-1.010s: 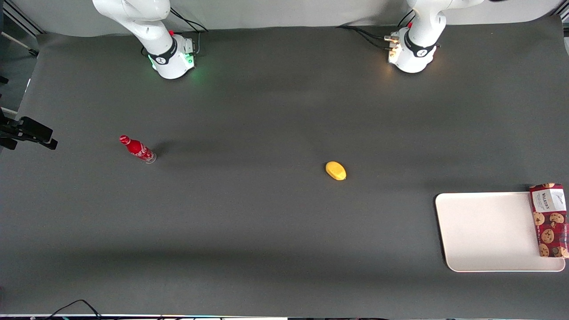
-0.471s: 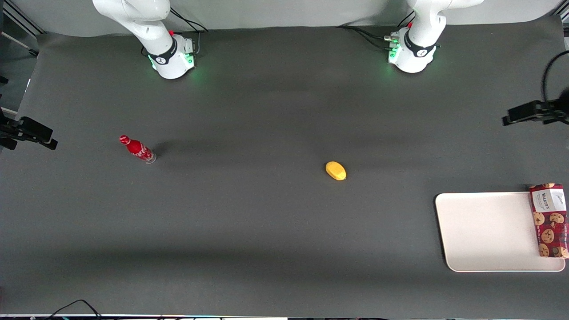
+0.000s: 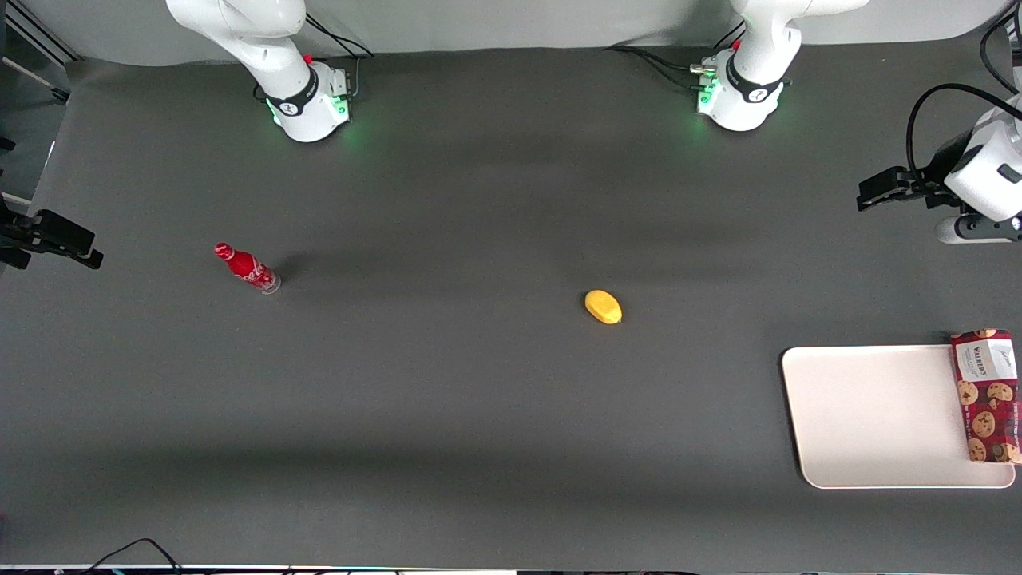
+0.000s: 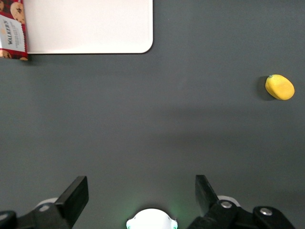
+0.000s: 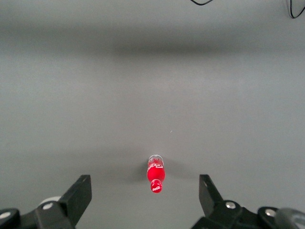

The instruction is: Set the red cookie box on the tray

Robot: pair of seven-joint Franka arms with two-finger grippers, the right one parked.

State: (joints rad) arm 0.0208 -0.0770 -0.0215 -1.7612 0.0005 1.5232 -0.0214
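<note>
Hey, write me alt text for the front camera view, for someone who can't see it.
A red cookie box lies along one short edge of a white tray at the working arm's end of a dark table. The open gripper hovers high above the table, farther from the camera than the tray. A yellow lemon and red soda bottle sit elsewhere.

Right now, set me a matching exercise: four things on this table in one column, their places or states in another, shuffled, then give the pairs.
Things
1. cookie box
2. lemon
3. soda bottle
4. gripper

Places or states
A. standing toward the parked arm's end of the table
B. open, in the air above the bare mat, holding nothing
C. lying along one short edge of the tray
D. alone on the mat near the table's middle

Pairs: 1-C, 2-D, 3-A, 4-B
</note>
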